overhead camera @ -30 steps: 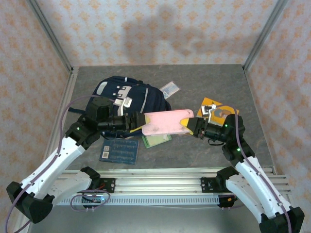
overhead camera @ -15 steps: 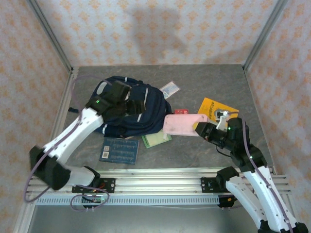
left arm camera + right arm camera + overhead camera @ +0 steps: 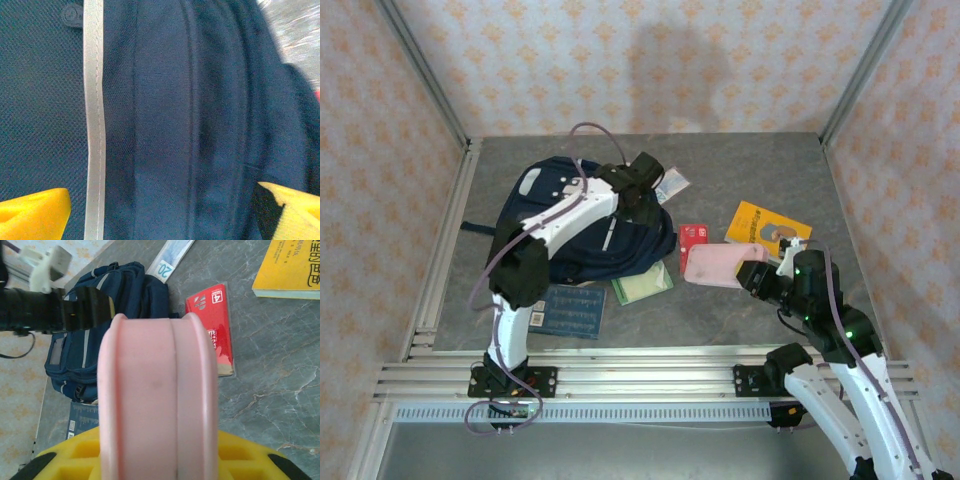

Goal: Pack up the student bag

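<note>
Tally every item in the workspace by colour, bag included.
Navy: 2 (student bag, booklet)
Pink: 1 (pencil case)
Red: 1 (card pack)
Yellow: 1 (book)
Green: 1 (notepad)
Clear: 1 (packet)
Total: 7

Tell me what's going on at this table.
The right gripper is shut on a pink plastic pencil case, holding it beside the large navy blue fabric backpack. The left gripper is open over the backpack. A yellow book and a red card pack lie on the table.
</note>
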Robot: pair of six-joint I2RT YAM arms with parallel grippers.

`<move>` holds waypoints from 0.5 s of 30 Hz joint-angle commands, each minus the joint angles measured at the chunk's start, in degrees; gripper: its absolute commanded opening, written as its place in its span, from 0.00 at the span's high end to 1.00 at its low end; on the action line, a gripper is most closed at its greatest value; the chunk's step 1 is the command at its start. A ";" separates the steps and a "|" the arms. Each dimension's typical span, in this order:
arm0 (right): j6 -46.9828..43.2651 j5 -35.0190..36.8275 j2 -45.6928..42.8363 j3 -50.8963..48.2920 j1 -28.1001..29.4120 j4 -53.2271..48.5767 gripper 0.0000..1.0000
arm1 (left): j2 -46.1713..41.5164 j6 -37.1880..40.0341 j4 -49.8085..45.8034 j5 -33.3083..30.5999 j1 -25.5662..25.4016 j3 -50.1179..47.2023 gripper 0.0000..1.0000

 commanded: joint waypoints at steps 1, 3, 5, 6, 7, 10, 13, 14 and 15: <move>-1.17 1.02 -0.87 0.14 -0.23 0.84 0.86 | 2.13 1.22 -4.74 -6.83 0.19 3.18 0.07; -0.88 0.60 -0.90 -0.49 -0.24 1.34 0.86 | 3.76 1.62 -4.59 -8.19 0.25 4.07 0.12; -0.33 0.24 -1.06 -1.25 -0.19 2.18 0.86 | 5.26 2.23 -4.35 -7.82 0.25 5.19 0.21; -0.09 0.02 -1.14 -1.69 -0.22 2.63 0.86 | 6.01 2.43 -4.23 -7.72 0.33 5.74 0.29; 0.14 -0.03 -1.16 -1.90 -0.16 2.94 0.87 | 6.63 2.59 -4.05 -7.33 0.41 6.10 0.36; 0.42 -0.21 -1.16 -2.46 -0.22 4.08 0.87 | 8.21 2.75 -3.68 -6.41 1.19 7.89 0.69; 0.25 0.82 -1.07 -2.24 -0.22 4.51 0.89 | 8.36 3.35 -5.43 -6.48 1.72 11.03 1.00; 0.15 1.34 -1.02 -1.97 -0.24 4.66 0.90 | 7.58 3.89 -6.09 -6.78 1.78 11.76 1.00; -0.01 1.78 -0.99 -1.64 -0.24 4.73 0.90 | 6.37 4.38 -6.62 -6.97 1.82 12.20 1.00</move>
